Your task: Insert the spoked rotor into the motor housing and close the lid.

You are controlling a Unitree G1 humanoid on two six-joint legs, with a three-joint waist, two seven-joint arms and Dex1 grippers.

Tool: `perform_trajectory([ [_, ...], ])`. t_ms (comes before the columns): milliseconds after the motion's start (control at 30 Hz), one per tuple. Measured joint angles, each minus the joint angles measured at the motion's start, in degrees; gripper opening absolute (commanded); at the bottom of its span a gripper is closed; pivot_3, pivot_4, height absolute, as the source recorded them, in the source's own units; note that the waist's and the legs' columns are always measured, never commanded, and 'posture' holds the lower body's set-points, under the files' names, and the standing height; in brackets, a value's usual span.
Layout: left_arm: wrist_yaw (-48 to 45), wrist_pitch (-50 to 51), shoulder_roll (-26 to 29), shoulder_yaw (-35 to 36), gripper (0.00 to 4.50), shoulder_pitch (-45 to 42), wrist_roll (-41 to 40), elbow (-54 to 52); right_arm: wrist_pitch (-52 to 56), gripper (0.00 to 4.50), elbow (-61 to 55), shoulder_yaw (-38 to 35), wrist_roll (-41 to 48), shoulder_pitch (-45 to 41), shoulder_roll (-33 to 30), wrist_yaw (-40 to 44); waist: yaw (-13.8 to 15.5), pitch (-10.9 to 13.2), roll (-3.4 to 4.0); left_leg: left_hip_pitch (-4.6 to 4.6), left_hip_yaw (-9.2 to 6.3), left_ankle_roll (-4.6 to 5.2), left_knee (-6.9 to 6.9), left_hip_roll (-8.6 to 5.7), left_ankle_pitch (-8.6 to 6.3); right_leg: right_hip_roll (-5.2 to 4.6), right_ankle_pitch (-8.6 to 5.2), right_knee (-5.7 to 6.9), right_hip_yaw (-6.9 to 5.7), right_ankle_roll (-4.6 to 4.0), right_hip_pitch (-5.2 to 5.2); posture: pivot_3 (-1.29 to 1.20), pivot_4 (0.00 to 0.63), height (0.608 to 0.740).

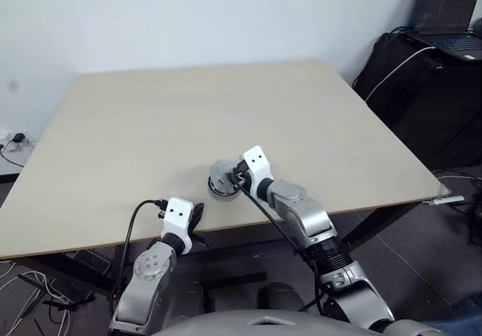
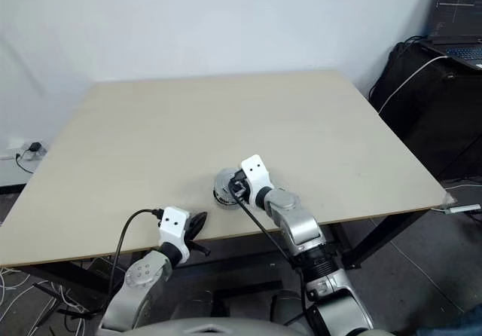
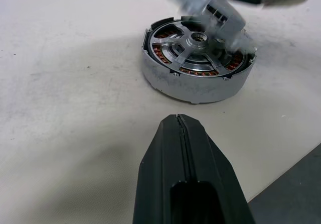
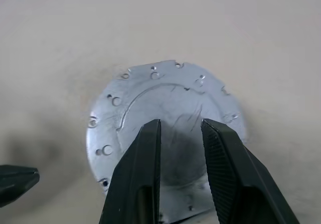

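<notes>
Two pincers are working: the right [image 4: 179, 128], grasping the lid [image 4: 150, 93], is lowering it onto the housing [image 3: 195, 78] while the left [image 3: 179, 121], clenched, is waiting near.

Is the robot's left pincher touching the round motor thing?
Apart. The left wrist view shows bare table between the shut left gripper and the motor housing.

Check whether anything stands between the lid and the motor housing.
Nothing visible does. The right gripper holds the lid just above the motor housing, whose open top shows the spoked rotor seated inside. The left gripper, shut, hangs apart on the near side.
</notes>
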Motion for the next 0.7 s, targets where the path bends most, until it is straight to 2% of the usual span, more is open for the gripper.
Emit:
perform_trajectory([
  [467, 0.07, 0.00, -0.27, 0.01, 0.00, -0.10, 0.02, 0.00, 0.29, 1.37, 1.56, 3.83, -2.03, -1.15, -1.25, 3.99, 0.05, -0.03, -0.01, 0.01, 0.00, 0.00, 0.00, 0.00, 0.00, 0.00, 0.00, 0.02, 0.00, 0.00, 0.01, 0.00, 0.000, 0.740],
  [567, 0.07, 0.00, -0.29, 0.02, 0.00, -0.17, 0.02, 0.00, -0.07, 1.95, 0.06, 3.63, -0.65, -0.98, -3.33, 7.37, 0.07, -0.03, -0.01, 0.01, 0.00, 0.00, 0.01, 0.00, 0.00, 0.00, 0.00, 0.01, 0.00, 0.00, 0.00, 0.00, 0.000, 0.740],
  [700, 0.06, -0.01, -0.32, 0.02, 0.00, -0.38, 0.02, 0.00, -1.51, 3.22, -1.54, 2.84, 0.64, -1.02, -5.75, 11.12, 0.12, -0.03, -0.01, 0.01, -0.01, 0.00, 0.01, -0.01, 0.00, 0.01, 0.00, 0.01, 0.00, 0.00, 0.00, 0.00, 0.000, 0.740],
])
